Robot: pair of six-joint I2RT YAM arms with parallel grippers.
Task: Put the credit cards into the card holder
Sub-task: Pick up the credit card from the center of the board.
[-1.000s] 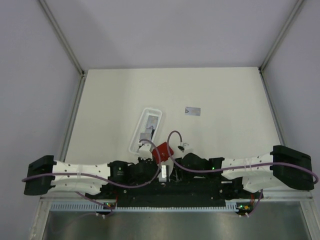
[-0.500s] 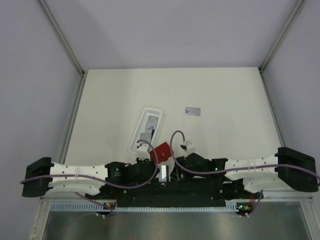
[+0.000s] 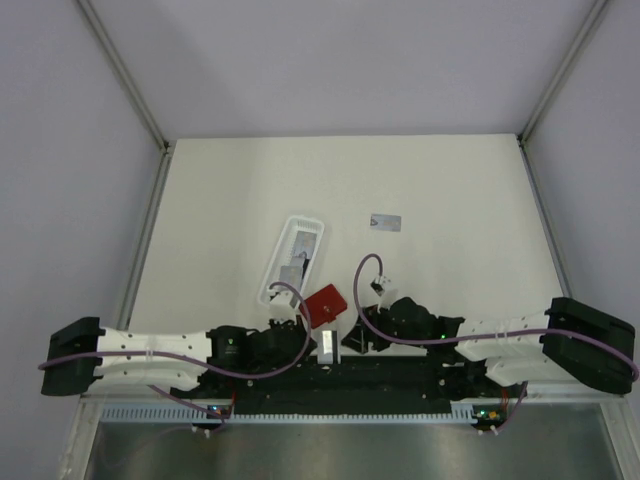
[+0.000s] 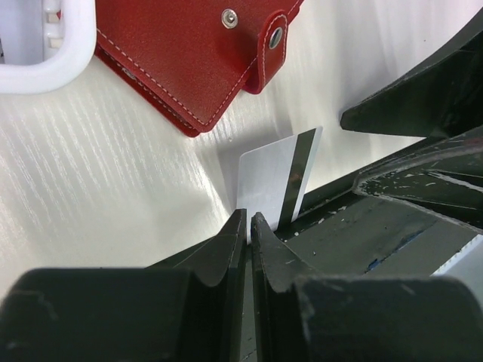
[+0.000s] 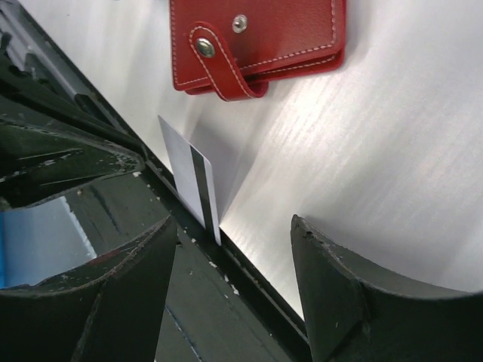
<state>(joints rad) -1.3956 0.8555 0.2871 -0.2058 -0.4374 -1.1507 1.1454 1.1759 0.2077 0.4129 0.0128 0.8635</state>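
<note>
The left pincer (image 4: pixel 247 217) has its 2 black fingers pressed to a thin slit. The lower corner of the upright card (image 4: pixel 264 177) runs into that slit, so the pincer appears to nip it. This card is thin, stiff and pale grey with 1 glossy black stripe. It stands on edge over the black rail (image 5: pixel 241 264), on the near side of the card holder (image 4: pixel 181 53). The right pincer (image 5: pixel 234 222) gapes wide, its 2 scuffed black fingers either side of the same card and gripping nothing.

The card holder lies flat and folded on the pale, brushed-looking bench (image 3: pixel 450 200). It is red, grained like leather and roughly square, with pale stitching and a rounded tab bearing 1 metal snap. A 2nd stud sits on its cover. The rounded corner of the smooth white tray (image 4: pixel 38 75) touches its far left edge. Well beyond it to the right lies 1 flat card (image 3: pixel 385 222).

1 second ago the right pincer hung over the card holder and hid part of it. It has since pulled back to the near right, while the upright card has kept its place.

Only the wrist views show the stitching and snaps, and only the top view shows the flat card.
</note>
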